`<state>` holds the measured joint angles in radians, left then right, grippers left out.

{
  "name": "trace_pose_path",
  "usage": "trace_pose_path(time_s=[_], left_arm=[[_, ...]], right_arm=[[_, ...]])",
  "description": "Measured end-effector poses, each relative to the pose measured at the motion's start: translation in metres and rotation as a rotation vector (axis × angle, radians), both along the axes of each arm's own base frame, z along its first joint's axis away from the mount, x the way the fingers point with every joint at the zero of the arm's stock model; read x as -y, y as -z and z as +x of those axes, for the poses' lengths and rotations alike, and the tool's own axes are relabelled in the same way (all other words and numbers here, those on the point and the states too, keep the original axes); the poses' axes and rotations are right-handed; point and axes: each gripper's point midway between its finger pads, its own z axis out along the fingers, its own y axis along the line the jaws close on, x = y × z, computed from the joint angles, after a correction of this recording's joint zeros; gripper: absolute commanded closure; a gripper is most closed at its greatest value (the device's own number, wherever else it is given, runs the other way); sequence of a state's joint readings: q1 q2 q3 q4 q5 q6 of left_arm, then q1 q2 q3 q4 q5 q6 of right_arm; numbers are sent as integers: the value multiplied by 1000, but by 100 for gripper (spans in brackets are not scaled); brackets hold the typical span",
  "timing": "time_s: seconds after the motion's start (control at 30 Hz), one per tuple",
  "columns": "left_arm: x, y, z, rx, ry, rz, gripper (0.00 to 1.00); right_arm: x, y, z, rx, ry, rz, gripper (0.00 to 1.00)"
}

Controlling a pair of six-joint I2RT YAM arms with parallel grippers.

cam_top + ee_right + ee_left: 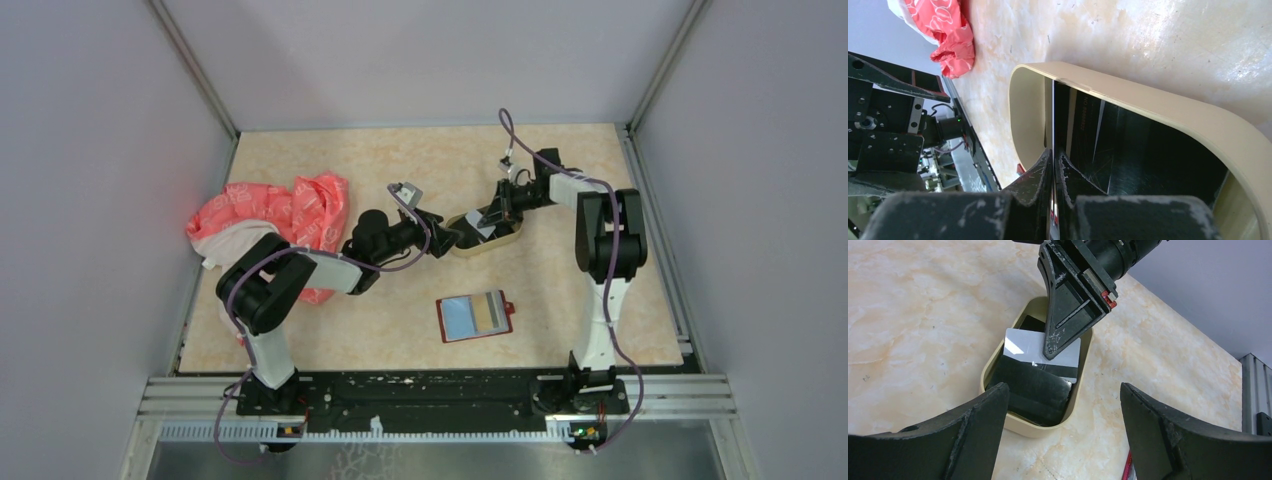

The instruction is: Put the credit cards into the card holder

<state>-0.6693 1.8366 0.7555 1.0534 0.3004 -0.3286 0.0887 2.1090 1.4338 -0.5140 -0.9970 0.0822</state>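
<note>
A glossy grey-white plastic credit card point(1020, 344) with a dark stripe sits in the oval tan tray point(990, 367) above dark cards point(1033, 390), pinched by the clenched right gripper point(1050, 354). The left gripper point(1063, 390) hangs released just beside the tray. Nearer, the red leather-like card holder point(441, 322) lies open on the marbled desk point(380, 320), holding a light-blue card point(460, 316) and a gold-tan card point(488, 312). A crumpled pink plastic bag point(290, 210) lies far left.

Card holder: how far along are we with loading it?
Done: the open card holder already seems to hold a light-blue card and a tan card. In hand: the right hand is shut on a pale grey card in the tray. Left: dark cards lie in that tray.
</note>
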Motion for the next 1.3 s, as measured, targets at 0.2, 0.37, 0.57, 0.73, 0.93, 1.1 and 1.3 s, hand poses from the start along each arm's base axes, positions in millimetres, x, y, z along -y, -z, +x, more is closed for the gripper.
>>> trace_pose_path(time_s=[0.2,0.37,0.57,0.73,0.93,1.1,1.3], left_arm=[[-1,0,1,-1,-2,0,13],[-3,-4,2,-14,10,-31,13],[-15,-10,6,-36,27,-110,13],[-17,-10,4,-49,43,-131,15],[-18,-10,-13,-83,95,-174,20],[-24,-9,-48,-150,134,-218,20],[-14,-76,-114,-50,249,-334,20]], right_arm=[[4,1,1,20,3,-33,100],[13,-11,4,76,8,-55,100],[24,-33,10,170,11,-68,100],[27,-45,8,207,3,-64,100],[20,-66,-3,247,-37,14,100],[11,-102,-21,324,-73,122,100],[0,-169,-49,487,-119,276,100]])
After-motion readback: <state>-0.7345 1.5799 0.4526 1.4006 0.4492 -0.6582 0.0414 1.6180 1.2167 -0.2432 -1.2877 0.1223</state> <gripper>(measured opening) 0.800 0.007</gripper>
